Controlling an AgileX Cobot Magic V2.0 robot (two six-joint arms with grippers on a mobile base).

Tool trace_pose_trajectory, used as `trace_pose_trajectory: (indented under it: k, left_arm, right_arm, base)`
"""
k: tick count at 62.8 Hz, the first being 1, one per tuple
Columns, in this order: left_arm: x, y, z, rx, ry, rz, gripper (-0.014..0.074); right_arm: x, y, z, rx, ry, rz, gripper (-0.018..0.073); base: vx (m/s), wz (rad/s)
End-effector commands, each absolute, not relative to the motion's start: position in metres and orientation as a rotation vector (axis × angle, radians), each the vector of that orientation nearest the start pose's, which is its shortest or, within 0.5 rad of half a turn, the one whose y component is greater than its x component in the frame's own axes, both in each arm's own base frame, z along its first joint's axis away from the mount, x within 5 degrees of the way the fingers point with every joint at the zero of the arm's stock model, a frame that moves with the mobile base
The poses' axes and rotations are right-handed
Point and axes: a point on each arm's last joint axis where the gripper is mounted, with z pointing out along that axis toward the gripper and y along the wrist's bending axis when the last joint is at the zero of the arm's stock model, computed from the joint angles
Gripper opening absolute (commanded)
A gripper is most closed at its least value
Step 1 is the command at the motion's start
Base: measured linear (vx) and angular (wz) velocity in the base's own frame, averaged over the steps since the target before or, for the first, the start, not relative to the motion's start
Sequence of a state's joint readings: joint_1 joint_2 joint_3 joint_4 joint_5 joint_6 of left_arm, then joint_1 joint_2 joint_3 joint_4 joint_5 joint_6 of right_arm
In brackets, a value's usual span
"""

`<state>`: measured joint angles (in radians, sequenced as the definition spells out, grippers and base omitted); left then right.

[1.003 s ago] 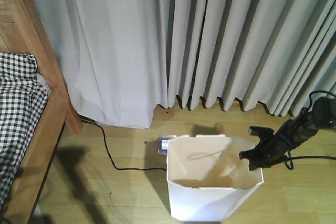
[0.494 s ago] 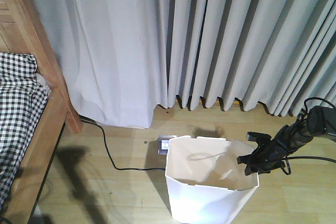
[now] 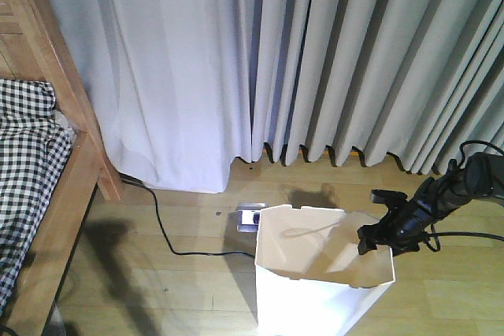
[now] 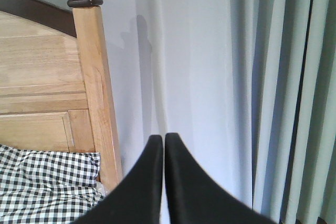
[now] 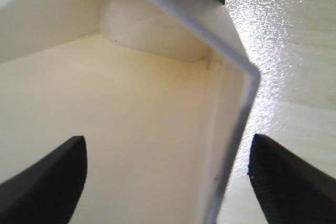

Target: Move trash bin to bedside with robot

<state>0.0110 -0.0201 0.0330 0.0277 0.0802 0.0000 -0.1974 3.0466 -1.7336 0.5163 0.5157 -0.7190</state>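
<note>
On the near wooden floor (image 3: 189, 281), front view: one tall white faceted plastic bin (image 3: 319, 277), one black arm's right gripper (image 3: 376, 235) at its right rim, one wooden-framed bed with checked bedding (image 3: 35, 171) far left, grey curtains (image 3: 331, 60) behind. Left wrist: left gripper (image 4: 164, 145) fingers pressed together, empty. Right wrist: fingers (image 5: 50, 174) spread wide astride bin wall, apart from it.
</note>
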Motion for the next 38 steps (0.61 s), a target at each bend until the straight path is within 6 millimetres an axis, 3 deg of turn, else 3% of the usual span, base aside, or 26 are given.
trace_pose_trajectory:
  k: [1,12,18,26,38]
  left_arm:
    - [0.056,0.0,0.199,0.0,1.507,0.008,-0.0006]
    - [0.056,0.0,0.199,0.0,1.507,0.008,-0.0006]
    - [0.056,0.0,0.199,0.0,1.507,0.008,-0.0006]
    - [0.056,0.0,0.199,0.0,1.507,0.008,-0.0006]
    - [0.056,0.0,0.199,0.0,1.507,0.008,-0.0006]
  right_arm:
    - [0.396,-0.056,-0.175,-0.132,3.146,0.455,0.0592]
    - [0.406,-0.068,-0.15,-0.047,3.064,0.256,0.056]
    - [0.412,-0.075,-0.115,0.016,2.909,0.071,0.0543]
    - [0.396,-0.074,-0.07,0.007,2.786,-0.086,0.0524]
    - [0.37,-0.069,0.011,0.007,2.725,-0.097,0.0508]
  base:
    - [0.0,0.0]
    - [0.0,0.0]
    - [0.0,0.0]
    - [0.0,0.0]
    - [0.0,0.0]
